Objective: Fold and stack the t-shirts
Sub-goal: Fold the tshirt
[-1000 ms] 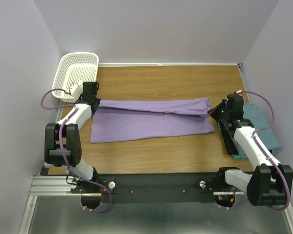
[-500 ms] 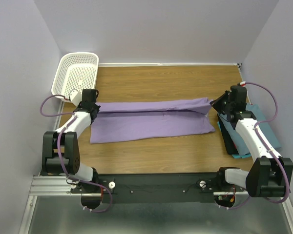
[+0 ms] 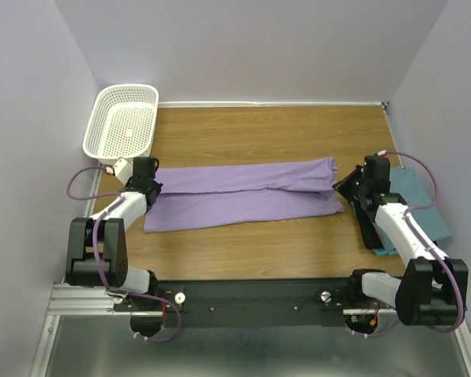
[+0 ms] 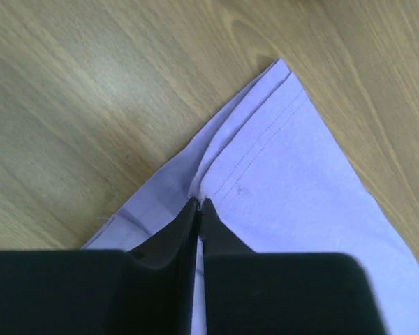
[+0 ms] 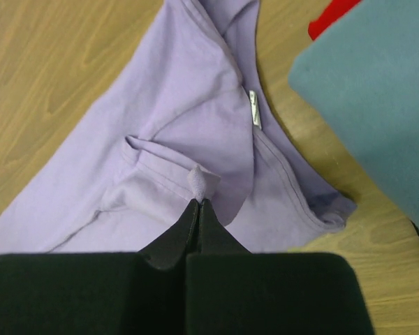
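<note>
The lavender t-shirt [image 3: 243,196] lies folded lengthwise in a long band across the table. My left gripper [image 3: 151,188] is at its left end. In the left wrist view its jaws [image 4: 199,202] stand almost together, pinching a hemmed corner of the lavender t-shirt [image 4: 293,174]. My right gripper [image 3: 347,187] is at the shirt's right end, by the collar. In the right wrist view it [image 5: 199,201] is shut on a small nip of the lavender t-shirt [image 5: 188,98]. The teal t-shirt [image 3: 424,206] lies folded at the right edge, and it also shows in the right wrist view [image 5: 377,84].
A white mesh basket [image 3: 122,119] stands at the back left corner. Under the teal shirt something black [image 3: 369,229] sticks out, with a bit of red [image 5: 332,15] beside it. Bare wood [image 3: 267,133] stretches behind the lavender shirt.
Both grippers kept hold of the shirt's ends and came down a little, the left one also toward the near side. The upper layer now lies flatter over the lower one.
</note>
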Available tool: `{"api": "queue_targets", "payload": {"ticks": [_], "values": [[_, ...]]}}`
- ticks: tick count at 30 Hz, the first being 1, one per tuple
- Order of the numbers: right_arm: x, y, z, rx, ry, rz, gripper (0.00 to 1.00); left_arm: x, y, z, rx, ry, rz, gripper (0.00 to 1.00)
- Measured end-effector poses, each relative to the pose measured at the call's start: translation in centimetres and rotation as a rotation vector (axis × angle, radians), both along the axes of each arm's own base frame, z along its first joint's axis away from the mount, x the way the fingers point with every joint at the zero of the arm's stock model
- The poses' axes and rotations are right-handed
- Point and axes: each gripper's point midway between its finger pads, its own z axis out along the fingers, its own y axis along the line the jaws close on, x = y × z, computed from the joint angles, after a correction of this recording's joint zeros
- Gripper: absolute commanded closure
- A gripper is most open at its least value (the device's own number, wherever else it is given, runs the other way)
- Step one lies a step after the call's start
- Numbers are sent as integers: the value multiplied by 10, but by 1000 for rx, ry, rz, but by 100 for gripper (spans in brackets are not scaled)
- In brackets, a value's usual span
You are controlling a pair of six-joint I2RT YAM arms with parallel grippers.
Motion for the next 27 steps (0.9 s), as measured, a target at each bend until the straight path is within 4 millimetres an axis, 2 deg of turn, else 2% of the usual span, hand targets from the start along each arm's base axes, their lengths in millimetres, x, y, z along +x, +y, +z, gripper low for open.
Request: {"api": "queue_targets", "payload": {"ticks": [1,4,8,9,11,12,14,17,19,22,24,27], "values": [[-3,1,-4,5,10,5,99,-1,0,0,-3,-1,0,73],[-8,4,-10,13,23,15,97,-2,0,2,-12,-13,4,65],[-14,6,-11,20,18,27,78,-1,0,15,-20,-51,15,59],[-16,6,-11,21,16,29,65,-1,0,19,-23,-58,18,59],[-18,8,-10,22,9,38,53,2,1,28,-26,-77,22,58],[-18,8,-9,24,5,41,43,4,1,32,-25,-83,22,58],[-18,9,-4,21,-10,50,37,10,-1,42,-25,-102,18,59],[-17,8,2,8,-31,61,37,17,-10,53,-14,-125,-4,59],[-13,8,5,0,-32,70,38,22,-34,61,-9,-134,-70,59],[6,12,13,-18,-33,99,41,32,-70,73,-4,-155,-171,60],[19,22,14,-30,-25,132,45,41,-94,77,-6,-161,-243,61],[37,52,11,-62,-2,207,47,50,-125,75,-15,-152,-343,62]]}}
